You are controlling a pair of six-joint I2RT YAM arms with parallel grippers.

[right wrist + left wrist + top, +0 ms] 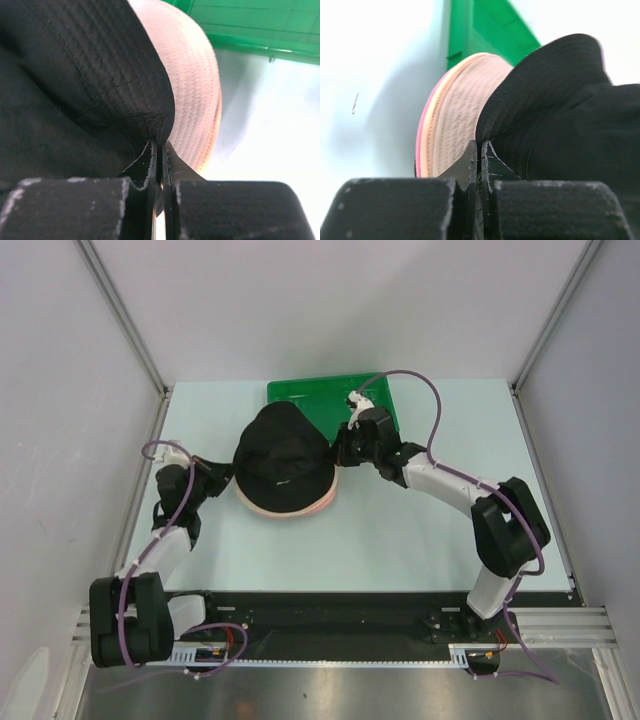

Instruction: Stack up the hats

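The black hat (pixel 283 455) is soft cloth and looks light. It will probably sag and fold wherever nothing holds it up, and its floppy brim offers no stiffness to push against. A single pinch would likely let the far side droop, so the sensible hold is the brim edge at two opposite sides, which keeps the crown open. The weave does not look slippery and nothing about it is fragile, though a bite so close to the edge could slide off under a hard tug.

Both arms have that hold. The left gripper (pixel 479 152) has its fingers pressed together on the black brim's edge at the hat's left side. The right gripper (pixel 159 149) pinches the brim's edge at the right side. In each wrist view the cloth runs down into the closed tips, but how deep the bite goes cannot be told.

The black hat sits crown up on a beige hat (pixel 462 110), with a pink hat (pixel 420 145) at the bottom. The pile is near the middle of the table (pixel 420 530), just in front of the green tray (pixel 300 392).

The black cloth is matt, with rows of stitching round the brim and a small pale mark near the front. The beige brim shows the same stitching, and the pink one shows only as a thin rim.
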